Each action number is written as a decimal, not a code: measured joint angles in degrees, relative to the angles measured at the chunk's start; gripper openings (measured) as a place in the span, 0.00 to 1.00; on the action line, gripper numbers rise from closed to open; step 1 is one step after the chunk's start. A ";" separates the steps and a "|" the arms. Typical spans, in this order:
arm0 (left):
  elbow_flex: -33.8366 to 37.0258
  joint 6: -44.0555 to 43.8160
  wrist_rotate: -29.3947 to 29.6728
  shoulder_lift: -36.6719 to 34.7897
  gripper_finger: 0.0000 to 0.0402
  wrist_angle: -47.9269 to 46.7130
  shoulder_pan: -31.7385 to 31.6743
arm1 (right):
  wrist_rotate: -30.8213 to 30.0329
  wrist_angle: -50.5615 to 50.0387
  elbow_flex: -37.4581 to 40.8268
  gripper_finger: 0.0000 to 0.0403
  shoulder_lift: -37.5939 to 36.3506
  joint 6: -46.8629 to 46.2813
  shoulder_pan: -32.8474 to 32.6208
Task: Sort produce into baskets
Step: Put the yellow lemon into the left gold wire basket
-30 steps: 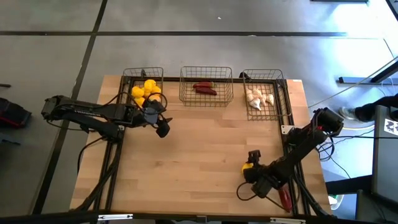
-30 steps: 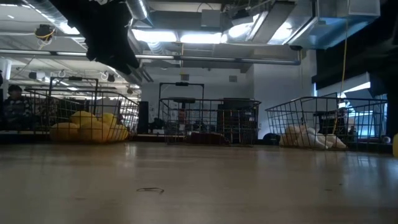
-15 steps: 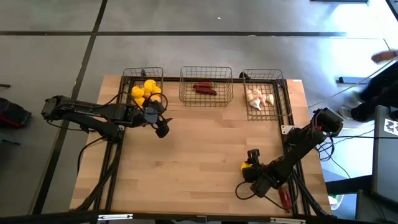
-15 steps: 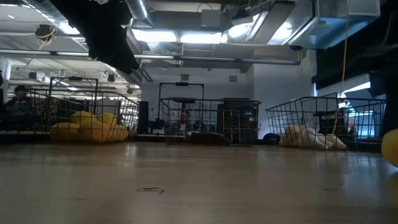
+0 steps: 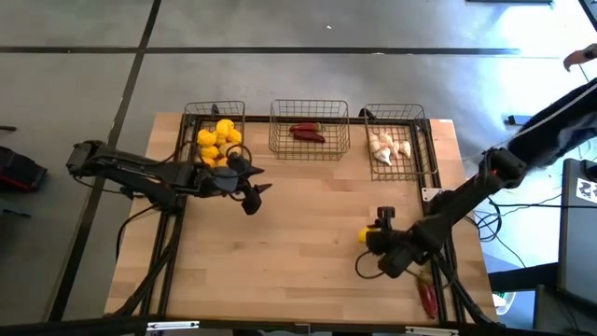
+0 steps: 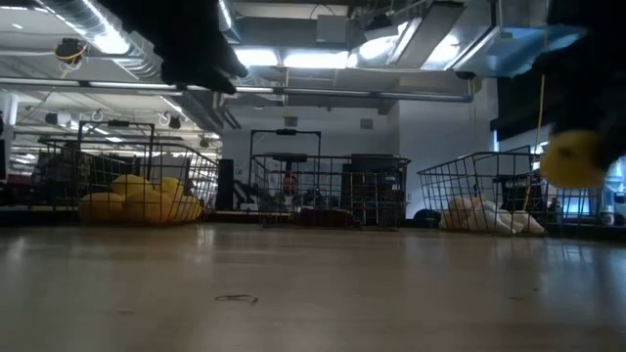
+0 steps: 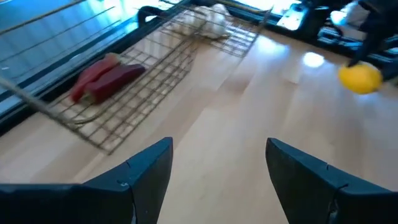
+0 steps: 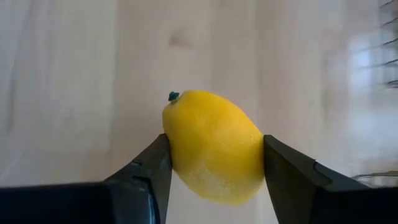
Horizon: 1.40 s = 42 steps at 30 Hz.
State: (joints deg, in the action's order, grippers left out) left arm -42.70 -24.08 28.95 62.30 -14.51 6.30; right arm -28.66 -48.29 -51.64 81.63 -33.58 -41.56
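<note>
One lemon [image 8: 214, 146] sits clamped between the right gripper [image 8: 214, 163] fingers above the table [image 5: 298, 233]; left gripper [image 7: 217, 165] gapes empty.

Right tool [image 8: 214, 158] closed on lemon [image 8: 214, 146], apparently lifted off table; left tool [image 5: 254, 194] shifted rightward.

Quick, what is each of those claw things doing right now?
Left gripper: open, holding nothing.
Right gripper: closed on a lemon.
</note>
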 joint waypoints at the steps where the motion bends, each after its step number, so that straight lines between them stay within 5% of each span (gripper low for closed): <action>1: 0.00 -0.10 0.02 0.72 0.63 1.18 0.58 | -0.99 0.11 0.00 0.48 -0.84 0.57 0.74; 12: -0.03 -4.50 0.02 11.85 0.63 19.94 5.24 | -19.77 6.80 0.00 0.49 -3.67 5.75 4.57; 29: -13.96 -7.49 1.31 32.86 0.63 28.29 7.33 | -23.59 19.78 -0.02 0.50 -3.65 13.60 11.39; 42: -15.08 -8.02 1.36 40.87 0.63 48.87 6.23 | -24.50 25.55 -0.05 0.50 -2.83 17.61 11.35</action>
State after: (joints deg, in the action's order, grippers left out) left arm -57.78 -32.10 30.30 103.17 34.36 12.53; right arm -53.17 -22.74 -51.69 78.79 -15.97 -30.22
